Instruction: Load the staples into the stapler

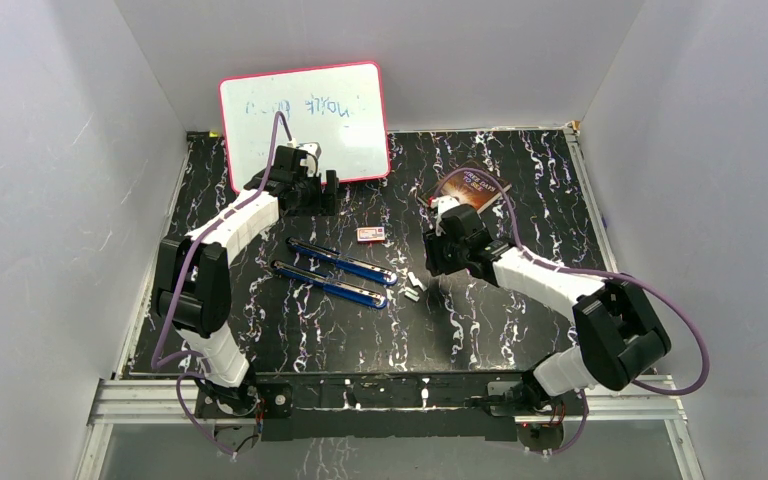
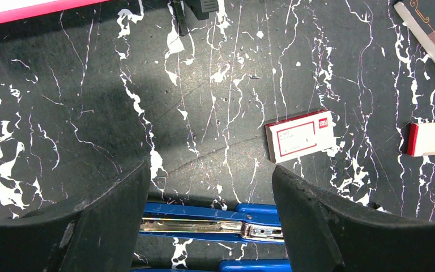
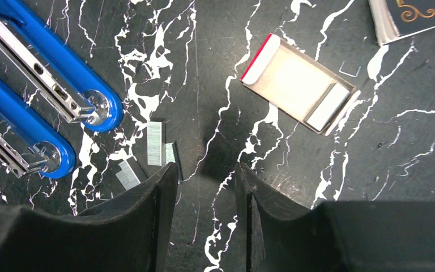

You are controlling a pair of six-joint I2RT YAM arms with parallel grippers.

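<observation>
Two long blue staplers lie side by side mid-table; the metal channel of one shows between my left gripper's fingers, a little beyond them. My left gripper hovers open behind the staplers, holding nothing. Short silvery strips of staples lie loose on the table just right of the staplers' front ends. My right gripper stands open right beside them, with only bare table between its fingers. Its left finger overlaps the nearest strip's edge.
A small white box with a red label lies behind the staplers. Its open tray holds another silvery strip. A dark book lies at the back right, and a pink-framed whiteboard leans on the rear wall.
</observation>
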